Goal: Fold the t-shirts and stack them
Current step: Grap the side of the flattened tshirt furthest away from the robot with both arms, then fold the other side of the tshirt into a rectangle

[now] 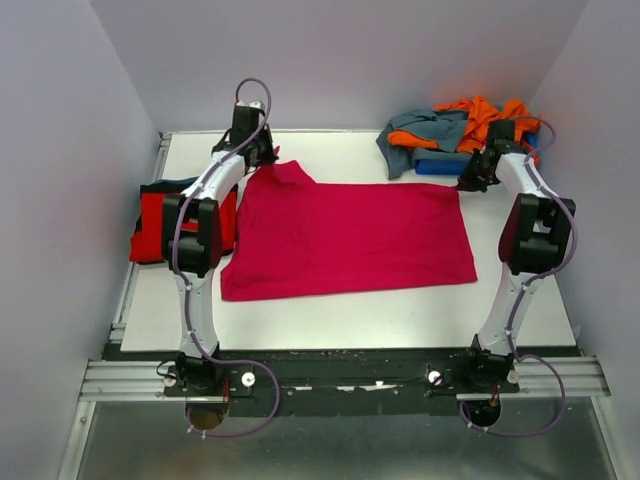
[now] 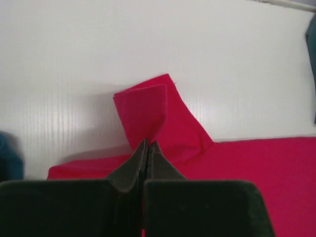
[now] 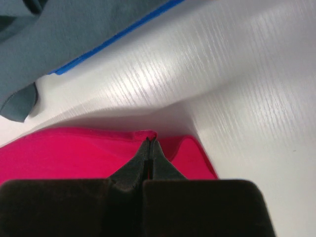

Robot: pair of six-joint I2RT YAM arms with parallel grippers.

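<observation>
though pale-walled, white table (image 1: 400, 318) beneath magenta t-shirt (image 1: 350, 240)

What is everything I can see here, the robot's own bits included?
magenta-pink cloth t-shirt: one, spread flat, middle of table.
bright red cloth t-shirt: one, folded, table's left edge.
grey-teal cloth t-shirt: one, crumpled, far right corner.
orange cloth t-shirt: one, crumpled, beside the grey-teal one.
blue plastic tray: one, partly under that heap.
white table: one, beneath everything.
left end effector: one, black, shut on the magenta-pink t-shirt's sleeve.
right end effector: one, black, shut on its far right corner.
</observation>
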